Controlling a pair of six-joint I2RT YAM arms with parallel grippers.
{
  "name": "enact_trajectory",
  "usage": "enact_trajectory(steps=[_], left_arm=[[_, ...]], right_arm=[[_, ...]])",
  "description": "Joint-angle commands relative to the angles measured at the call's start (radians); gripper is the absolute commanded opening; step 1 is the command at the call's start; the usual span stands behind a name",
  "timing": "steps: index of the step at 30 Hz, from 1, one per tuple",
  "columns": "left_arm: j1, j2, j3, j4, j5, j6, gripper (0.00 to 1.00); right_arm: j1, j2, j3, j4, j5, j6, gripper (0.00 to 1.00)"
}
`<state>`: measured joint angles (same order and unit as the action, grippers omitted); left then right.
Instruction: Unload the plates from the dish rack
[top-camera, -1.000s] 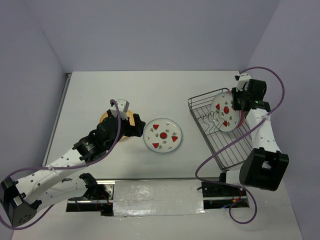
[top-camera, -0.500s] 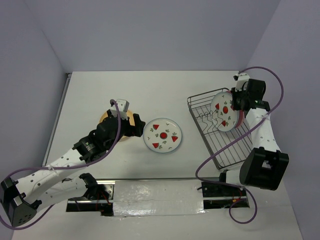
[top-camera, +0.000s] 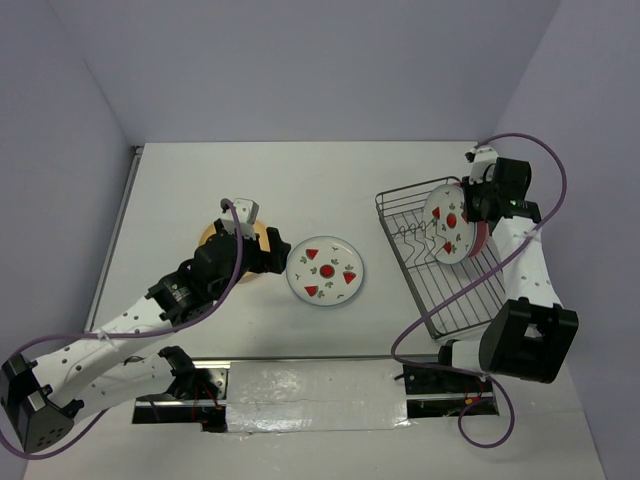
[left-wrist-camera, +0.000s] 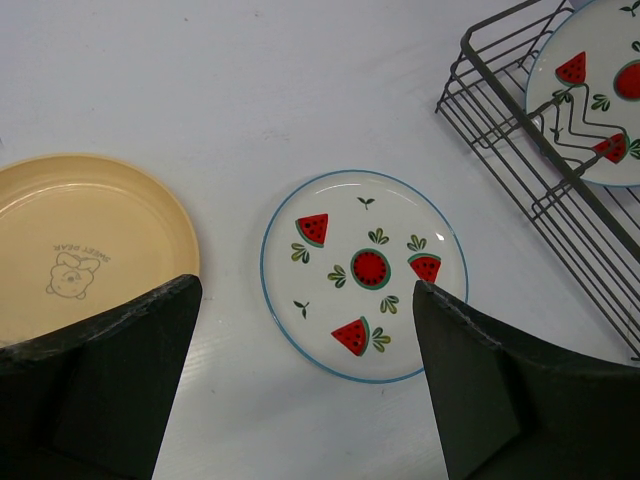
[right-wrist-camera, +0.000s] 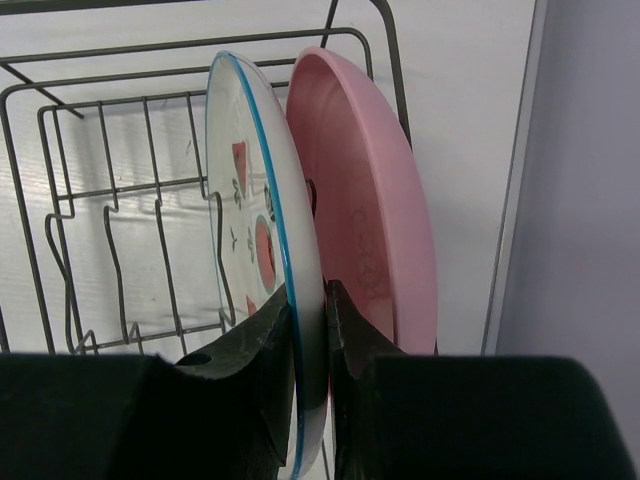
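My right hand (right-wrist-camera: 307, 300) holds the white fruit plate (right-wrist-camera: 240, 170) in the dish rack (top-camera: 465, 290), clamped on its rim; the pink plate (right-wrist-camera: 370, 200) stands just behind. My left hand (left-wrist-camera: 305, 288) is unchanged, spread apart above the worktop (left-wrist-camera: 200, 80).

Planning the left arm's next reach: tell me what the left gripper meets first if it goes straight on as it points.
Most likely the flat watermelon plate on the table, centred ahead of the open left gripper in its wrist view; depth is unclear.
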<state>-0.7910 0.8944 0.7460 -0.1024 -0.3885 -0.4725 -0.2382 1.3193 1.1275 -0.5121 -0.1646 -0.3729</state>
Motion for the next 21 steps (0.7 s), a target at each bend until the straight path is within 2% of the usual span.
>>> enact_trajectory(steps=[1,7,21], left_arm=[[-0.005,0.009,0.001,0.041,-0.01,0.017,0.99],[-0.005,-0.008,-0.005,0.046,-0.013,0.015,0.99],[-0.004,-0.009,-0.008,0.052,-0.012,0.015,0.99]], right_arm=[[0.0,-0.087,0.069,0.04,0.024,0.011,0.0],[0.002,-0.153,0.068,0.095,0.01,-0.018,0.0],[0.002,-0.196,0.1,0.144,0.046,-0.006,0.0]])
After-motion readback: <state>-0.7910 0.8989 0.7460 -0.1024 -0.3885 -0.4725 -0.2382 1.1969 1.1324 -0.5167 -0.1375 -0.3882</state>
